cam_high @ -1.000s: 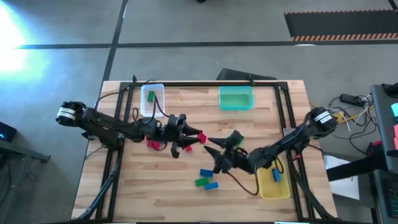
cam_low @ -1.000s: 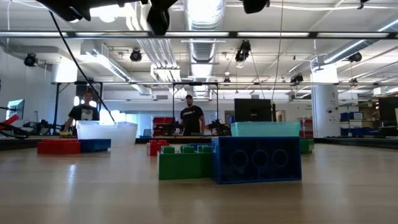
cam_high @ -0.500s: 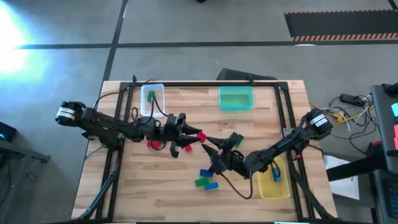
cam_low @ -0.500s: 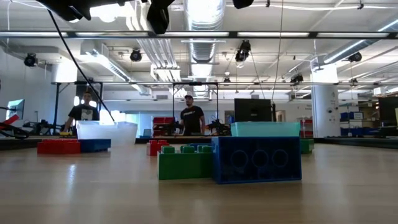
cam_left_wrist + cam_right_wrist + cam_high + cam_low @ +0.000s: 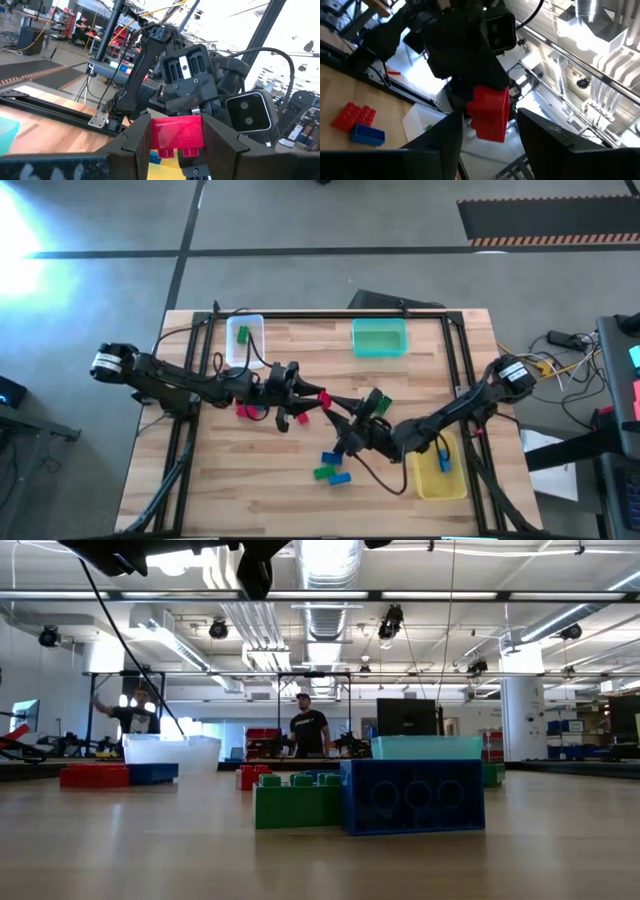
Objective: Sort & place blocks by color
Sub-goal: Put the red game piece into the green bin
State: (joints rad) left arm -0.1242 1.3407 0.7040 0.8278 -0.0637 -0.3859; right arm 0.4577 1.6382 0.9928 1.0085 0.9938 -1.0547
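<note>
Above mid-table, the left gripper point(image 5: 176, 145) pinches a red block point(image 5: 177, 135) between its fingers, held out toward the right gripper point(image 5: 487, 135), whose jaws stand spread on either side of the same block. Below, green and blue blocks point(image 5: 330, 466) lie loose on the wooden table point(image 5: 200, 480), near the yellow bin point(image 5: 440, 478).

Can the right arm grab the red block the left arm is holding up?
Probably yes. The left gripper holds the red block in the air, and the right gripper faces it with open fingers and the block between them. It is not gripping it yet.
</note>
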